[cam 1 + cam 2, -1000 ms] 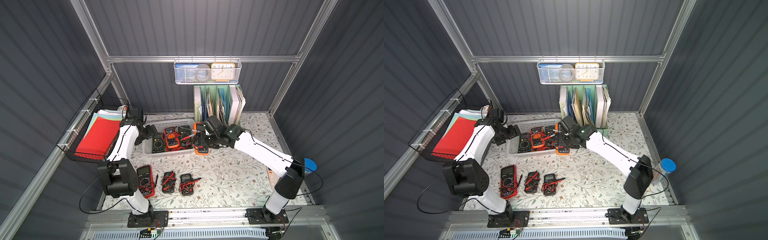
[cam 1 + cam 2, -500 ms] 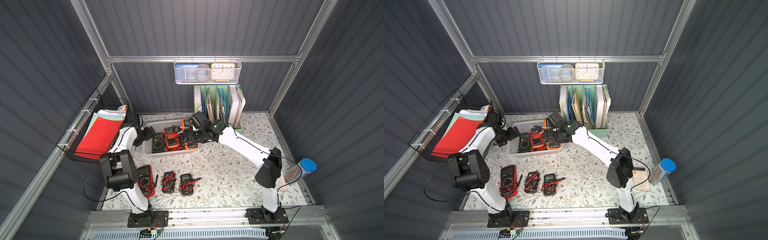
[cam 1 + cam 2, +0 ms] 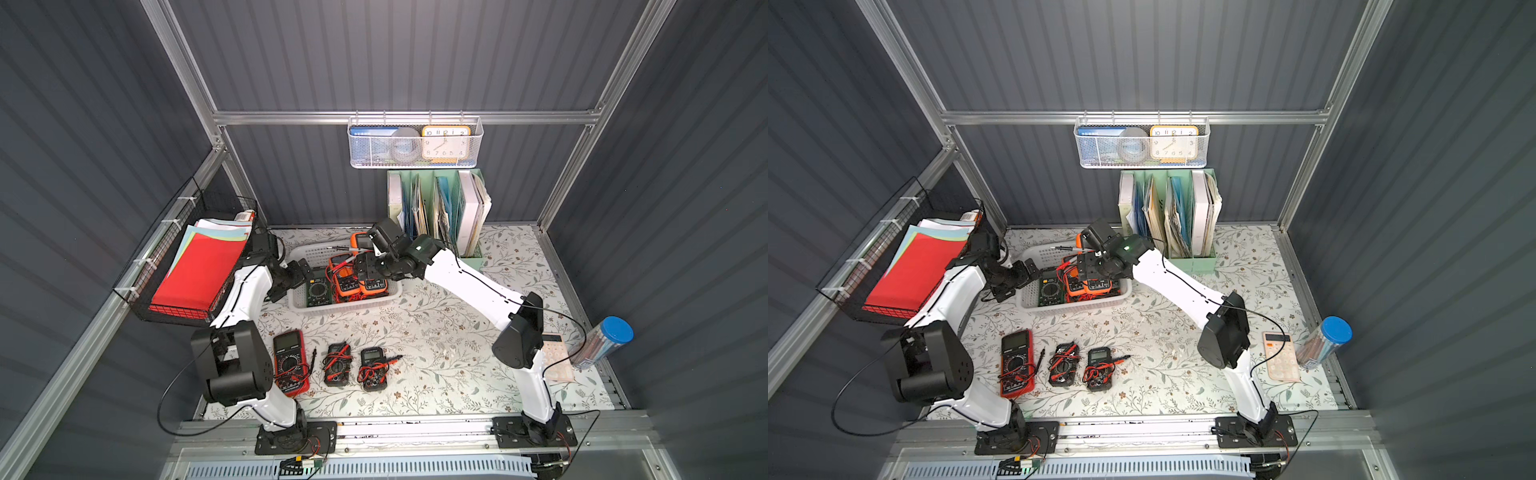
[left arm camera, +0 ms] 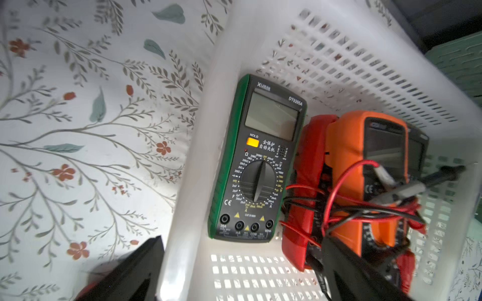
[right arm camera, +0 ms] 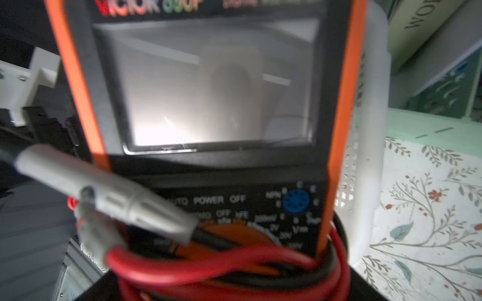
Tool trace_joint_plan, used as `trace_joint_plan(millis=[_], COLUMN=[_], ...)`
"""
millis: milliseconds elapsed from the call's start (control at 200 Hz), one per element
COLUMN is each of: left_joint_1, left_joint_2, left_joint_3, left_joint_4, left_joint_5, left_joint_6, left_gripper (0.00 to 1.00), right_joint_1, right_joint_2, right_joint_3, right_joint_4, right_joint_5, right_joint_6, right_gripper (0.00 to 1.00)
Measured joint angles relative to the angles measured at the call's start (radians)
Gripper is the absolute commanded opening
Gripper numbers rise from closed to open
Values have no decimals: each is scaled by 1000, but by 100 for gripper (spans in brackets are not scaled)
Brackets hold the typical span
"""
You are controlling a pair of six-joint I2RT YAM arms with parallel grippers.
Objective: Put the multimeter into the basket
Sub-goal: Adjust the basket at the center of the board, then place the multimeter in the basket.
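- Multimeter (image 5: 214, 83), orange, is held up above the basket (image 3: 345, 304), toward one end wall; the right gripper (image 3: 365, 268) is clenched on it
- left gripper (image 3: 300, 272) is spread wide astride the opposite end wall, grasping nothing
- leads (image 5: 221, 265) loop loosely by the right fingers; on release they could snag and lift the multimeter out
- other meters (image 4: 258, 161) crowd the basket; it may settle tilted on their cables
- a sideways left move would shove the basket
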Motion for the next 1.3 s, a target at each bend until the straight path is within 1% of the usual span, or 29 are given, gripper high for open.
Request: trace_joint_plan(millis=[200, 335, 415, 485, 740, 880, 976, 1066, 1156, 1201, 1301], left_joint_1=[-19, -19, -19, -19, -19, -20, -20, -20, -20, -20, -20], left_joint_2=[-129, -206, -236, -255, -314, -317, -317, -317, -317, -317, -317], left_joint_3=[145, 182, 190, 198, 215, 213, 207, 201, 198, 198, 198], left_joint_4=[-32, -62, -74, -83, -90, -91, -93, -97, -97, -97, -97], left_joint_5=[36, 71, 85, 89, 93, 98, 101, 101, 103, 104, 104], left_joint_6=[4, -1, -13, -29, -91, -101, -101, -101, -101, -101, -101], left_gripper=[99, 99, 99, 99, 99, 99, 99, 99, 99, 99, 99], right_joint_1=[22, 39, 51, 65, 103, 108, 110, 109, 109, 109, 109], right_joint_2=[111, 209, 280, 327, 443, 517, 539, 547, 555, 557, 560], right_joint_3=[120, 239, 334, 387, 410, 441, 452, 459, 461, 461, 461], right_joint_4=[7, 10, 14, 33, 206, 278, 318, 339, 357, 364, 372], right_joint_5=[-7, -19, -28, -34, -63, -67, -66, -64, -63, -62, -57], right_joint_6=[-40, -60, -71, -83, -90, -83, -76, -61, -46, -41, -32], right_gripper=[42, 42, 42, 43, 44, 45, 46, 52, 57, 64, 75])
